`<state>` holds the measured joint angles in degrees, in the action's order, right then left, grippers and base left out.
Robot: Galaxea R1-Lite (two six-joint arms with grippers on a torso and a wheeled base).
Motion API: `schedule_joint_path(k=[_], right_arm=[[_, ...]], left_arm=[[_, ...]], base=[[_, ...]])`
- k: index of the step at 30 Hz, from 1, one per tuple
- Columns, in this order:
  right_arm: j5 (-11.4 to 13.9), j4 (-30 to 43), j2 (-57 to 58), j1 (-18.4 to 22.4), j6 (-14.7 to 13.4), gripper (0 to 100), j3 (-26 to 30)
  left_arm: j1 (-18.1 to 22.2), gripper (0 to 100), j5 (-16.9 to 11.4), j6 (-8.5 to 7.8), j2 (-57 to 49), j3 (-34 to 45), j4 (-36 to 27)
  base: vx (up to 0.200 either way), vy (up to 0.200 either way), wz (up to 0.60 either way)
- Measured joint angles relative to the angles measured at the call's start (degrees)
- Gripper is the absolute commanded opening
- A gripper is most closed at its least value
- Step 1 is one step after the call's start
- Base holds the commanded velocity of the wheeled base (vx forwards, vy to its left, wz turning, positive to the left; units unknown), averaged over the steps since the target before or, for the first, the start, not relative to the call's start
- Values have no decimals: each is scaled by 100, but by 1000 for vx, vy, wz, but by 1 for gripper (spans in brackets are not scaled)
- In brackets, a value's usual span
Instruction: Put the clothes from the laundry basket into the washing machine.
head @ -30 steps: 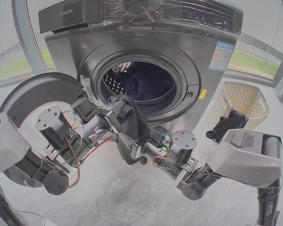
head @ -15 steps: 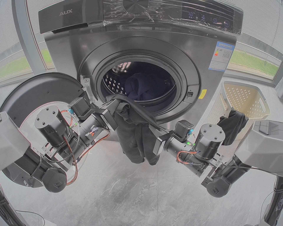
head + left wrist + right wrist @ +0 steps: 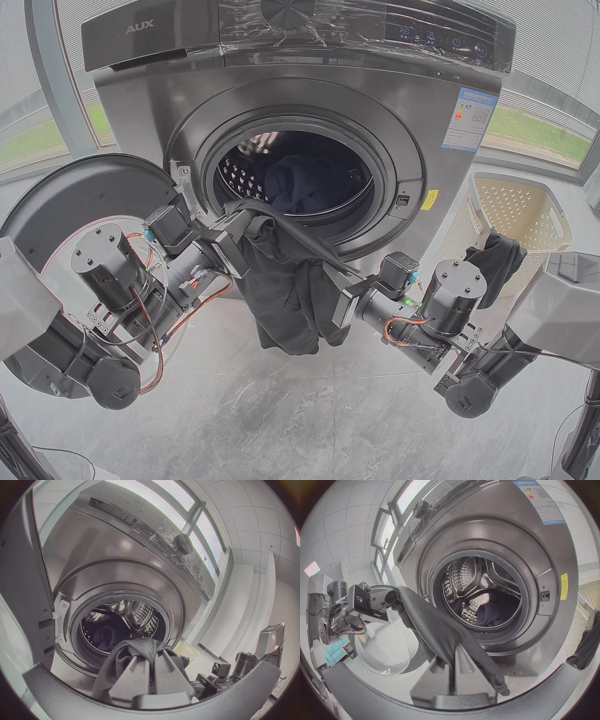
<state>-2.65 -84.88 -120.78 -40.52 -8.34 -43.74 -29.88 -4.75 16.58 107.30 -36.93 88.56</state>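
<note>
Head view: garment (image 3: 284,294) near washing machine (image 3: 400,112)

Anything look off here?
Nothing damaged. A black garment hangs over the laundry basket rim, partly outside. The dark garment pinched between the left tool and right tool droops below the drum opening, its bulk outside the washing machine.

Holding a dark garment (image 3: 287,294) between left gripper (image 3: 242,220) and right gripper (image 3: 332,272), both clamped on its upper edge, with the rest hanging loose below. Positioned just in front of the washer (image 3: 400,119), door (image 3: 81,187) swung open to the left. Inside the drum (image 3: 240,177), a navy cloth (image 3: 300,184). At right, a basket (image 3: 531,212) with a black cloth (image 3: 497,259) draped over its rim.
</note>
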Motion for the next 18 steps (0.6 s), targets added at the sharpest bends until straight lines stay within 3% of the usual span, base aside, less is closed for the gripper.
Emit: schedule_joint_path(k=[1,18], right_arm=[[-4,-2,-39,0,2,100,-16],[-9,-12,-540,-158,268,100,-16]], left_arm=[[-5,0,2,0,-9,0,0],[11,0,178,-27,-69,-160,1]], base=[[0,0,0],[0,0,0]])
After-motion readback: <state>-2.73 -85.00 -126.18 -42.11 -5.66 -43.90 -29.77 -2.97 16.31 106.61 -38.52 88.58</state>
